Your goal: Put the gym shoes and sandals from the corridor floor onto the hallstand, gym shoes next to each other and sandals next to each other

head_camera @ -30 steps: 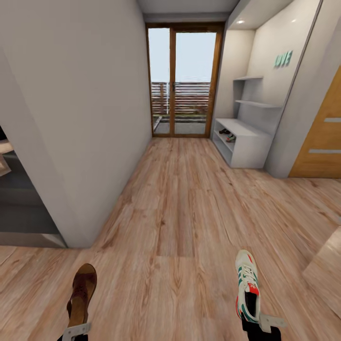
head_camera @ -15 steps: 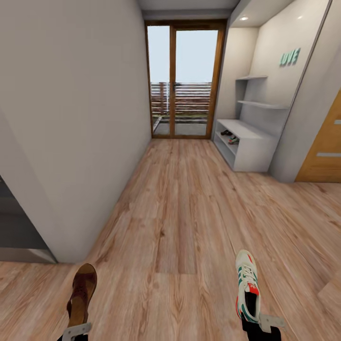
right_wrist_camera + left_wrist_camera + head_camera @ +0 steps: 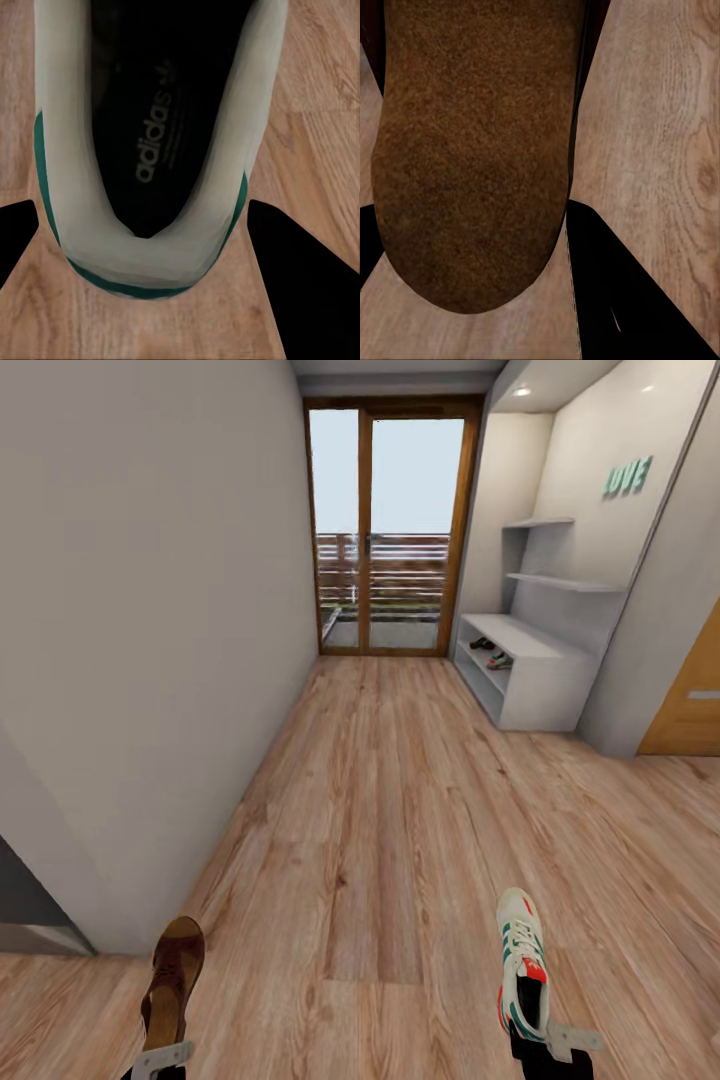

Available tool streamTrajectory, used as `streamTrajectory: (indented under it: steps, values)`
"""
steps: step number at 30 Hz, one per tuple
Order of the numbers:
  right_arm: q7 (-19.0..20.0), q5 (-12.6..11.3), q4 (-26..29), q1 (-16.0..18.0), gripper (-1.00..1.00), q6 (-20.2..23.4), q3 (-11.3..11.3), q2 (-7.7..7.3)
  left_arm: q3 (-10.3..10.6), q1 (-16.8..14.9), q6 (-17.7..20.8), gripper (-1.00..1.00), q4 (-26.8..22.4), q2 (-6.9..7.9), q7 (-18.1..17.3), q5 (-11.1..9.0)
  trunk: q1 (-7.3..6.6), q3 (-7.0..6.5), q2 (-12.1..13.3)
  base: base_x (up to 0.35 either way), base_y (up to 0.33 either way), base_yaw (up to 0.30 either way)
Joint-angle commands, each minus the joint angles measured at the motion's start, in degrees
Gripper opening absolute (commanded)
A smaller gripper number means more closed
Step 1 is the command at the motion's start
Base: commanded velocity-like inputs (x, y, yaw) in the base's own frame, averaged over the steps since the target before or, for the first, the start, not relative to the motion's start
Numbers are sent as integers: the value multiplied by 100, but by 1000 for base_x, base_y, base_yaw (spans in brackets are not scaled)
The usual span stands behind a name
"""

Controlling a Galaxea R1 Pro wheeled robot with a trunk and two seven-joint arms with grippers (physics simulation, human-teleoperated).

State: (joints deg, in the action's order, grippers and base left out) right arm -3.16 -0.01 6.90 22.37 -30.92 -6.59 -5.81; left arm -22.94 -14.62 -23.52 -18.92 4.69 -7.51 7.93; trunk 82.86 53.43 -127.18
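A: Where does the hallstand (image 3: 540, 680) lie?
B: Far ahead, right of the corridor floor (image 3: 400, 810), well apart.
A: And the claws?
B: Left gripper (image 3: 160, 1055) grasps a sandal (image 3: 172, 980); right gripper (image 3: 548, 1045) grasps a gym shoe (image 3: 522, 960), toes forward.

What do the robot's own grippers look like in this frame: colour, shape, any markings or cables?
Little of them shows. In the head view the left gripper has a pale grey, flat bracket-like finger over a black body; the right gripper has the same pale grey piece on black. In the wrist views the fingers appear as plain black wedges. No cables or markings are visible.
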Motion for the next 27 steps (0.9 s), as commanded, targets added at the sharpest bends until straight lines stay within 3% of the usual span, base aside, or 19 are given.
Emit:
streamTrajectory:
  steps: [1,27]
  values:
    - [6,0,-4,4,-100,-19,-18,1,-53,-5,-21,-100,3,-3,-31,77,2,5,-2,338,0,0]
    - [9,1,-4,4,-100,-19,-17,1,-52,-5,-21,-100,3,-6,-31,77,2,5,-2,338,0,0]
